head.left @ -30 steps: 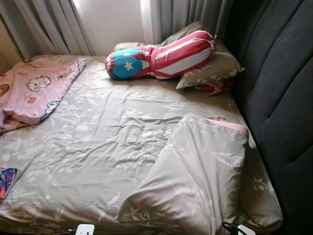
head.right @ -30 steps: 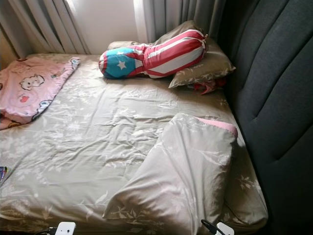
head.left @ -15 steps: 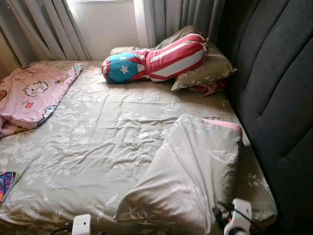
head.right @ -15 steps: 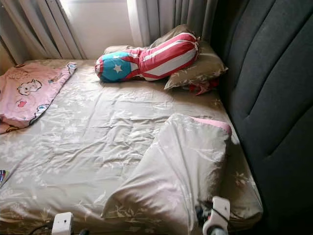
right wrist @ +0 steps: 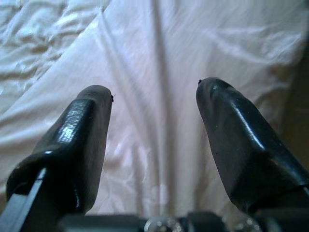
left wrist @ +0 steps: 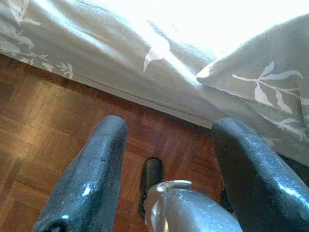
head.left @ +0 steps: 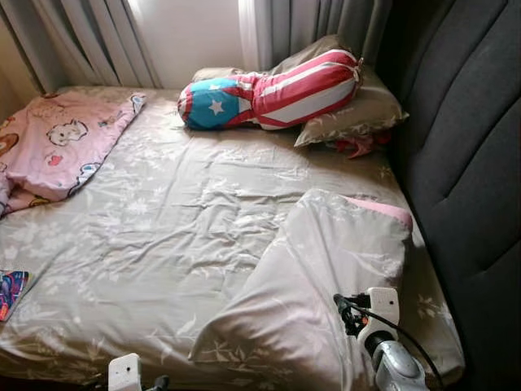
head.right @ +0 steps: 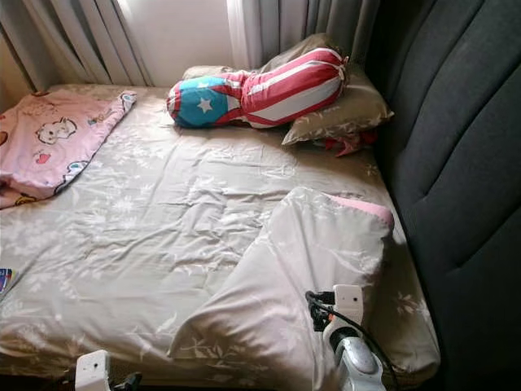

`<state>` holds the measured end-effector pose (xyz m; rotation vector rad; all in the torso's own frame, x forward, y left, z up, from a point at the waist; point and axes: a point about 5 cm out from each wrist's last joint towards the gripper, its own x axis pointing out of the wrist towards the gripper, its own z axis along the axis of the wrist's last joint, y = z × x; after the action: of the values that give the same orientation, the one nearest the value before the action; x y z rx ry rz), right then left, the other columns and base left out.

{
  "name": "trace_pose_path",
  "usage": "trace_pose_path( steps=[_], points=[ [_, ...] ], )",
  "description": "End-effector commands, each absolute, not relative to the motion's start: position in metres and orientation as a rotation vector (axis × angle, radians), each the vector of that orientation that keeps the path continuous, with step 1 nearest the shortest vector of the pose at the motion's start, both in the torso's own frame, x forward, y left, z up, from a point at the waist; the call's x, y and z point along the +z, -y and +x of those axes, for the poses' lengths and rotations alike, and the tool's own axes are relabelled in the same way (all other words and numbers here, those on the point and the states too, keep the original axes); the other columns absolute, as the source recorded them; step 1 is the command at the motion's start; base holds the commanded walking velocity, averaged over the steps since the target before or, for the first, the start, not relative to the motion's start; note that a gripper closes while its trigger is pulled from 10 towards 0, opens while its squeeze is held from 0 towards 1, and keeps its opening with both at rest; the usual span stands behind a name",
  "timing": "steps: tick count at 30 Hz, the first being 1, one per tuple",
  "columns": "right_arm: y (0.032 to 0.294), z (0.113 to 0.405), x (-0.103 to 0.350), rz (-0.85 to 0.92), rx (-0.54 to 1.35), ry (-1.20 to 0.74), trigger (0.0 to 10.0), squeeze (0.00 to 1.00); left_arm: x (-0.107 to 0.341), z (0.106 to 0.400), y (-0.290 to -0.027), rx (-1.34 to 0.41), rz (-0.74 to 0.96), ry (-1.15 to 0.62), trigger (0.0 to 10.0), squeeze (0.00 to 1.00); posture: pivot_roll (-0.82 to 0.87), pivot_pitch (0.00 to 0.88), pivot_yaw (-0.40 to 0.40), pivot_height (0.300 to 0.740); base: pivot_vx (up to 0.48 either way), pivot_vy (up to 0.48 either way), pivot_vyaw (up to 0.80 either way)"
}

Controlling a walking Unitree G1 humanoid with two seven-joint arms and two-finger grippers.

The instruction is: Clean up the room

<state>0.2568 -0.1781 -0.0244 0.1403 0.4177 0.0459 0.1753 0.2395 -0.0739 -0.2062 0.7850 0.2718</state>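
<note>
A grey leaf-print pillow (head.left: pixel 326 277) with a pink edge lies askew on the near right of the bed (head.left: pixel 163 236). My right gripper (right wrist: pixel 154 92) hovers open just above this pillow, nothing between its fingers (right wrist: pixel 82 130); its wrist (head.left: pixel 381 326) shows over the pillow's near right corner. A red, white and blue star bolster (head.left: pixel 269 91) rests on a second grey pillow (head.left: pixel 358 114) at the head of the bed. A pink cartoon blanket (head.left: pixel 61 142) is bunched at the far left. My left gripper (left wrist: pixel 169 128) hangs open over the wooden floor (left wrist: pixel 58 125) by the bed's edge.
A dark padded headboard (head.left: pixel 464 163) runs along the bed's right side. Grey curtains (head.left: pixel 89 41) hang behind the bed. A small red cloth (head.left: pixel 356 145) pokes out beside the far pillow. A small colourful flat item (head.left: pixel 10 292) lies at the bed's left edge.
My right arm has risen from the bottom edge to above the near pillow's right corner. The view has shifted slightly; the bedding has not moved.
</note>
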Motion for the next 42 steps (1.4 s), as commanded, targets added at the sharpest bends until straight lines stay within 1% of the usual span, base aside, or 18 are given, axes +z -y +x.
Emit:
trace_pose_path(
  steps=[1, 3, 4, 6, 9, 10, 11, 13, 18, 21, 25, 29, 34, 42],
  points=[
    [0.180, 0.260, -0.019, 0.131, 0.028, -0.371, 10.0, 0.00, -0.063, 0.194, -0.240, 0.266, -0.203, -0.710, 10.0, 0.00, -0.03, 0.000, -0.026, 0.740, 0.000, 0.000, 0.00],
    [0.179, 0.261, -0.017, 0.133, 0.023, -0.356, 10.0, 0.00, -0.058, 0.203, -0.239, 0.249, -0.183, -0.668, 10.0, 0.00, -0.03, 0.000, -0.028, 0.740, 0.000, 0.000, 0.00],
    [0.179, 0.262, -0.015, 0.136, 0.026, -0.336, 10.0, 0.00, -0.050, 0.214, -0.239, 0.233, -0.157, -0.604, 10.0, 0.00, -0.03, 0.000, -0.032, 0.740, 0.000, 0.000, 0.00],
    [0.178, 0.264, -0.013, 0.136, 0.032, -0.317, 10.0, 0.00, -0.039, 0.226, -0.239, 0.228, -0.155, -0.524, 10.0, 0.00, -0.02, 0.000, -0.038, 0.740, 0.000, 0.000, 0.00],
    [0.176, 0.265, -0.010, 0.134, 0.056, -0.292, 10.0, 0.00, -0.011, 0.253, -0.236, 0.189, -0.108, -0.328, 10.0, 0.00, -0.01, 0.000, -0.046, 0.740, 0.000, 0.000, 0.00],
    [0.176, 0.265, -0.010, 0.134, 0.056, -0.292, 10.0, 0.00, -0.011, 0.253, -0.236, 0.189, -0.108, -0.328, 10.0, 0.00, -0.01, 0.000, -0.046, 0.740, 0.000, 0.000, 0.00],
    [0.175, 0.265, -0.010, 0.132, 0.064, -0.288, 10.0, 0.00, -0.004, 0.258, -0.234, 0.178, -0.098, -0.276, 10.0, 0.00, -0.01, 0.000, -0.047, 0.740, 0.000, 0.000, 0.00],
    [0.174, 0.264, -0.010, 0.125, 0.071, -0.285, 10.0, 0.00, 0.000, 0.258, -0.230, 0.163, -0.082, -0.233, 10.0, 0.00, -0.02, 0.000, -0.047, 0.740, 0.000, 0.000, 0.00],
    [0.177, 0.261, -0.014, 0.109, 0.054, -0.323, 10.0, 0.00, -0.004, 0.252, -0.224, 0.160, -0.076, -0.225, 10.0, 0.00, -0.02, 0.000, -0.050, 0.740, 0.000, 0.000, 0.00],
    [0.178, 0.255, -0.020, 0.101, 0.046, -0.351, 10.0, 0.00, -0.005, 0.251, -0.217, 0.155, -0.076, -0.222, 10.0, 0.00, -0.02, 0.000, -0.053, 0.720, 0.000, 0.000, 0.00],
    [0.179, 0.254, -0.021, 0.100, 0.038, -0.358, 10.0, 0.00, -0.004, 0.252, -0.215, 0.150, -0.074, -0.220, 10.0, 0.00, -0.02, 0.000, -0.052, 0.705, 0.000, 0.000, 0.00],
    [0.179, 0.252, -0.023, 0.102, 0.020, -0.370, 10.0, 0.00, -0.004, 0.253, -0.213, 0.142, -0.070, -0.221, 10.0, 0.00, -0.02, 0.000, -0.045, 0.680, 0.000, 0.000, 0.00],
    [0.182, 0.249, -0.026, 0.121, -0.016, -0.378, 10.0, 0.00, -0.004, 0.254, -0.213, 0.130, -0.061, -0.227, 10.0, 0.00, -0.02, 0.000, -0.038, 0.680, 0.000, 0.000, 0.00],
    [0.180, 0.245, -0.031, 0.111, -0.011, -0.428, 10.0, 0.00, -0.006, 0.252, -0.213, 0.124, -0.057, -0.242, 10.0, 0.00, -0.02, 0.000, -0.035, 0.680, 0.000, 0.000, 0.00]
  ],
)
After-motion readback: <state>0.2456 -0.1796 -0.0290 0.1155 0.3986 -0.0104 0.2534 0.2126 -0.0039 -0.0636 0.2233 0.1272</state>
